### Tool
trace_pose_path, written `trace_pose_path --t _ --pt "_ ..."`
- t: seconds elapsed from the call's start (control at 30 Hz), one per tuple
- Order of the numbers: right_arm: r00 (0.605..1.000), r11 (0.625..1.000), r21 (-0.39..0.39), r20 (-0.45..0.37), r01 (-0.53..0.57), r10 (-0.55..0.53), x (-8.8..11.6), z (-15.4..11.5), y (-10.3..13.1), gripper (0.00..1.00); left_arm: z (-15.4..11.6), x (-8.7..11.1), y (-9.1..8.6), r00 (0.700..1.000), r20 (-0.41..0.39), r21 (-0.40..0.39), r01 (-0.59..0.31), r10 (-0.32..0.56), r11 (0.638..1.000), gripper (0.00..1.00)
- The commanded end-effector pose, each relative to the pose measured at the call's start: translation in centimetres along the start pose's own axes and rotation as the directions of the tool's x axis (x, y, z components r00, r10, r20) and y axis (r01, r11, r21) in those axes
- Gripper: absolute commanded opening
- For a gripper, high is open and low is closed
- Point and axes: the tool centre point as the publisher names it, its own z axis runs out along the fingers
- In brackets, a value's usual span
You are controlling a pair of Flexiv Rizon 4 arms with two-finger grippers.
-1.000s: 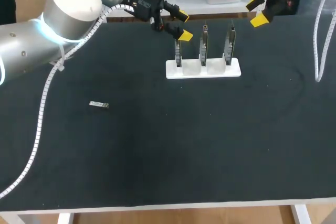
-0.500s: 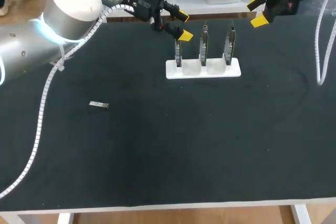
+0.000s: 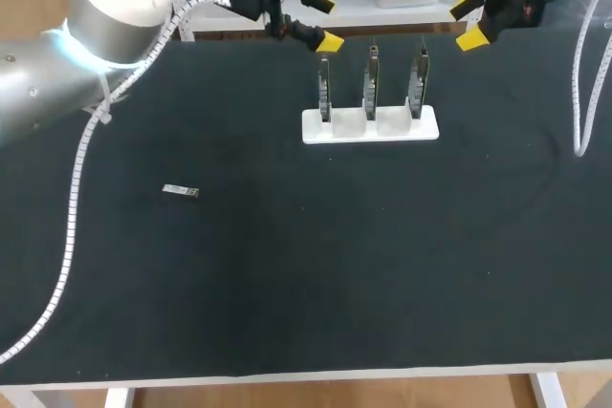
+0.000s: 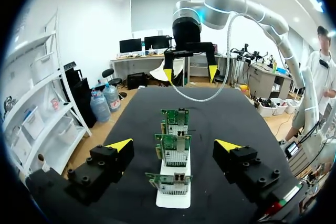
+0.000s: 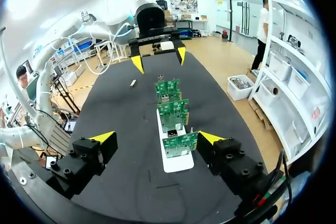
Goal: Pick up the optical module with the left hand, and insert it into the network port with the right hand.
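Note:
The optical module, a small silver bar, lies flat on the black table at the left, far from both grippers; it shows in the right wrist view as a small sliver. Three green network cards stand upright in a white holder at the back middle. My left gripper hangs open and empty above the table's back edge, just left of the cards. My right gripper hangs open and empty behind the holder's right end, with the cards ahead of it.
The black table top stretches wide in front of the holder. A white ribbed cable from my right arm hangs over the table's right side. My left arm's cable runs along the left side.
My left gripper has drawn back from the leftmost card toward the table's far edge and a little left. The right gripper and the module have stayed put.

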Motion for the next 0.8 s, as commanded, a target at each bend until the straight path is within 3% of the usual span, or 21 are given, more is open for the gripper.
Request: trace_pose_path --t 0.03,0.23,0.5,0.63,0.8 --pt "1.0 1.0 0.009 -0.001 -0.001 0.001 0.0 0.0 0.4 1.0 -1.7 -0.2 -1.3 1.0 -0.016 -0.036 -0.024 0.023 0.999 1.0" --pt "1.0 1.0 0.009 -0.001 -0.001 0.001 0.0 0.0 0.4 1.0 -5.1 -0.4 -2.0 0.99 -0.098 -0.047 -0.109 0.104 0.993 1.0" --pt "1.0 1.0 0.009 -0.001 -0.001 0.001 0.0 0.0 0.4 1.0 -11.1 2.1 -3.1 0.961 -0.264 -0.088 -0.104 0.078 0.991 1.0" --pt "1.0 1.0 0.009 -0.001 -0.001 0.001 0.0 0.0 0.4 1.0 -13.5 3.9 -4.2 0.939 -0.343 -0.11 -0.071 0.029 0.991 1.0" --pt "1.0 1.0 0.009 -0.001 -0.001 0.001 0.0 0.0 0.4 1.0 -14.7 6.3 -6.0 0.875 -0.485 -0.089 -0.052 0.003 0.995 1.0"
